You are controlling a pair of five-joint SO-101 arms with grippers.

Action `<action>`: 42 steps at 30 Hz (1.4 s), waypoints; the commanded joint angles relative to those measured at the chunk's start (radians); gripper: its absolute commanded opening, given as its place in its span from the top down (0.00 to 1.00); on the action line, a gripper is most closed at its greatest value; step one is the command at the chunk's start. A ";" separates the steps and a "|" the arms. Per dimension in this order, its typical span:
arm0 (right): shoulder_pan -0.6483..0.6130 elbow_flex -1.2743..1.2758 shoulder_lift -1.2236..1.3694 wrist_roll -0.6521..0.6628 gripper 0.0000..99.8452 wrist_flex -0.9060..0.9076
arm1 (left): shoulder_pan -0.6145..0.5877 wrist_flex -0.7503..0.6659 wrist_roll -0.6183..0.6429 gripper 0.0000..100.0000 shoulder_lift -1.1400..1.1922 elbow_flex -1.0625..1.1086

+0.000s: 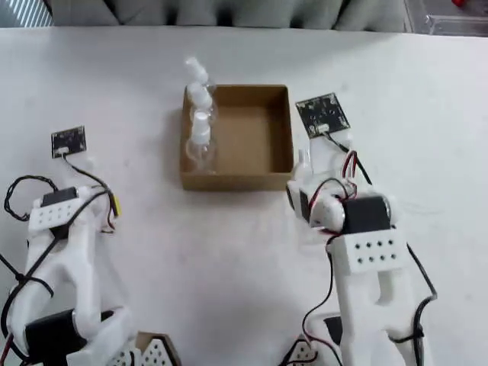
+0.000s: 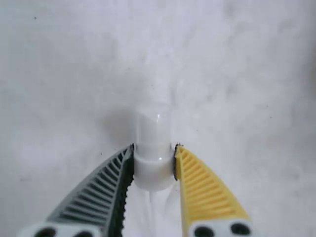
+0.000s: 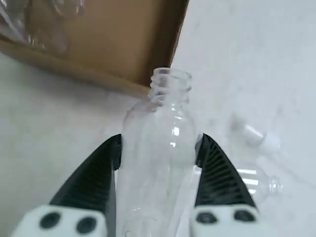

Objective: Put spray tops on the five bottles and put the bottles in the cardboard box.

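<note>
My left gripper is shut on a white spray top, gripped at its collar between the grey and yellow fingers just above the white table. My right gripper is shut on a clear bottle whose threaded neck is bare. It holds the bottle beside the near right corner of the cardboard box. In the high view the box stands mid-table. Three capped bottles lie along its left wall. The right gripper sits at the box's right front corner, and the left arm is at the front left.
Another clear bottle without a top lies on the table past the right gripper, with a loose white spray top beside it. Two small black boards with cables are mounted on the arms, one on each.
</note>
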 commanded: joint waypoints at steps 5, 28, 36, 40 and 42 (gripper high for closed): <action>-0.008 0.166 -0.079 -0.003 0.98 -0.631 | -0.008 -0.012 0.009 0.98 -0.045 -0.006; 0.047 0.267 0.292 -0.011 0.98 -1.799 | -0.008 -0.012 0.009 0.98 -0.045 -0.006; -0.008 0.597 0.130 -0.129 0.98 -1.905 | -0.004 -0.012 0.009 0.98 -0.045 -0.006; -0.051 0.732 -0.050 -0.152 0.98 -1.857 | -0.004 -0.012 0.009 0.98 -0.045 -0.006; -0.091 0.787 -0.143 -0.153 0.98 -1.813 | -0.004 -0.012 0.009 0.98 -0.045 -0.006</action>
